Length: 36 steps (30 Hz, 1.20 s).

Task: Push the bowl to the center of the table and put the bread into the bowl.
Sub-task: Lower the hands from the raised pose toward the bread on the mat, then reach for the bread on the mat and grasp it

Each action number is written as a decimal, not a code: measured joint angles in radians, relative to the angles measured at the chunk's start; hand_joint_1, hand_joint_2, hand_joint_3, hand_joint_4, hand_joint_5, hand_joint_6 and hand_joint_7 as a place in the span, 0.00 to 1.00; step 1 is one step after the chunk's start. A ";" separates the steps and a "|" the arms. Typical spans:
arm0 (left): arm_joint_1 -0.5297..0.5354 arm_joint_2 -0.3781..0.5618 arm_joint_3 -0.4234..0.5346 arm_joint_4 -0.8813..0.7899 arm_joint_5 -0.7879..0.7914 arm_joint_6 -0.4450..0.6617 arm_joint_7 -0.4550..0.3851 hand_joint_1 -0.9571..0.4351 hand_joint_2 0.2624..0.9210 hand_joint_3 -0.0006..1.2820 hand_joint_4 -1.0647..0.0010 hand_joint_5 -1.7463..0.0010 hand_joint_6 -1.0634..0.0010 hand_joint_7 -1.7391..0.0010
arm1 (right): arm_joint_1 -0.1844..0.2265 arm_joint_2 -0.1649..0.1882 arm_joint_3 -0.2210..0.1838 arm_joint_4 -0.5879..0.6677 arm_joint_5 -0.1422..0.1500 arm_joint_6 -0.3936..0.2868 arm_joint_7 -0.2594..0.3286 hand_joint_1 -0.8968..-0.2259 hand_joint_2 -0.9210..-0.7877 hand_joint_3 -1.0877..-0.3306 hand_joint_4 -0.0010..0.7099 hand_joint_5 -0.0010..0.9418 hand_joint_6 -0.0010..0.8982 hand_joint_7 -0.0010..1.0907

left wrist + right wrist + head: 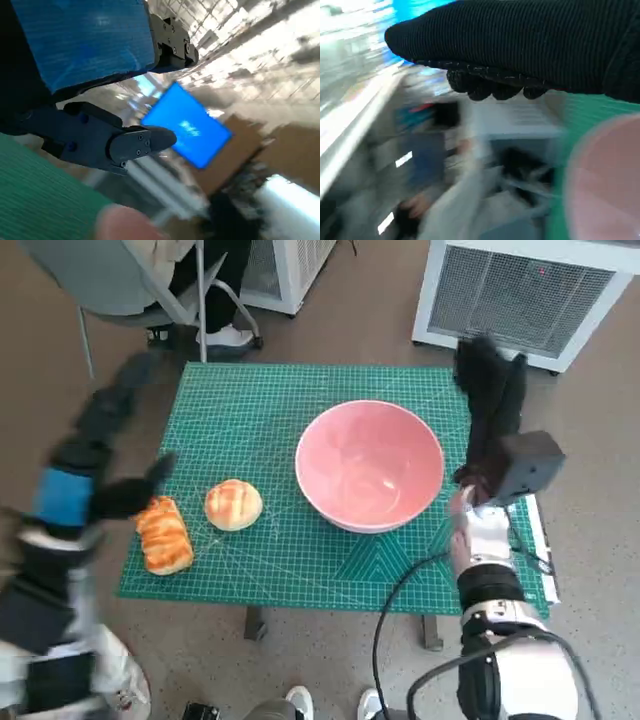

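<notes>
The bowl [370, 466] is pink, round, smooth-walled and glossy; it stands upright on the green cutting mat [270, 400], right of the mat's middle, with nothing inside. The mat is printed with a fine white grid and covers the bench. A round, golden bread roll [233, 504] with a scored crust lies left of the bowl, apart from it. A longer, ridged, orange-brown loaf [165, 535] lies near the mat's left edge, just beside the roll.

The right hand [490, 390], in black knitted fabric, stands over the mat's right edge beside the bowl rim, holding nothing; it does not touch the rim. The left hand [95, 465], black with blue tape, is blurred above the left edge, fingers spread, holding nothing.
</notes>
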 measured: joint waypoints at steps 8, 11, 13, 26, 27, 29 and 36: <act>0.106 0.239 0.024 -0.024 0.022 0.063 -0.172 0.31 1.00 0.22 0.86 1.00 0.74 1.00 | 0.095 -0.004 0.065 -0.274 0.108 -0.103 0.234 0.46 0.00 0.38 0.48 0.03 0.00 0.73; 0.146 0.296 0.027 -0.046 0.022 0.119 -0.231 0.30 1.00 0.18 0.85 1.00 0.73 0.99 | 0.144 -0.001 0.088 -0.370 0.148 -0.099 0.285 0.45 0.00 0.39 0.47 0.03 0.00 0.73; 0.163 0.325 0.027 -0.056 0.022 0.152 -0.259 0.30 1.00 0.15 0.85 1.00 0.72 0.99 | 0.170 0.000 0.099 -0.417 0.159 -0.094 0.305 0.45 0.00 0.40 0.47 0.03 0.00 0.73; 0.191 0.375 -0.037 -0.088 0.084 0.254 -0.326 0.36 0.97 0.01 0.83 1.00 0.70 0.99 | 0.251 -0.003 0.151 -0.588 0.174 -0.065 0.339 0.47 0.00 0.39 0.47 0.03 0.00 0.71; 0.191 0.375 -0.045 -0.087 0.090 0.252 -0.327 0.38 0.95 0.01 0.82 1.00 0.70 0.99 | 0.252 -0.003 0.153 -0.592 0.174 -0.064 0.339 0.47 0.00 0.38 0.47 0.03 0.00 0.71; 0.188 0.376 -0.065 -0.080 0.109 0.241 -0.329 0.40 0.93 0.00 0.82 1.00 0.69 0.99 | 0.254 -0.003 0.156 -0.595 0.176 -0.062 0.342 0.47 0.00 0.38 0.47 0.04 0.00 0.72; 0.155 0.375 -0.149 -0.010 0.165 0.162 -0.334 0.49 0.87 0.00 0.81 1.00 0.67 0.99 | 0.259 -0.004 0.156 -0.596 0.185 -0.054 0.349 0.47 0.00 0.39 0.47 0.04 0.00 0.72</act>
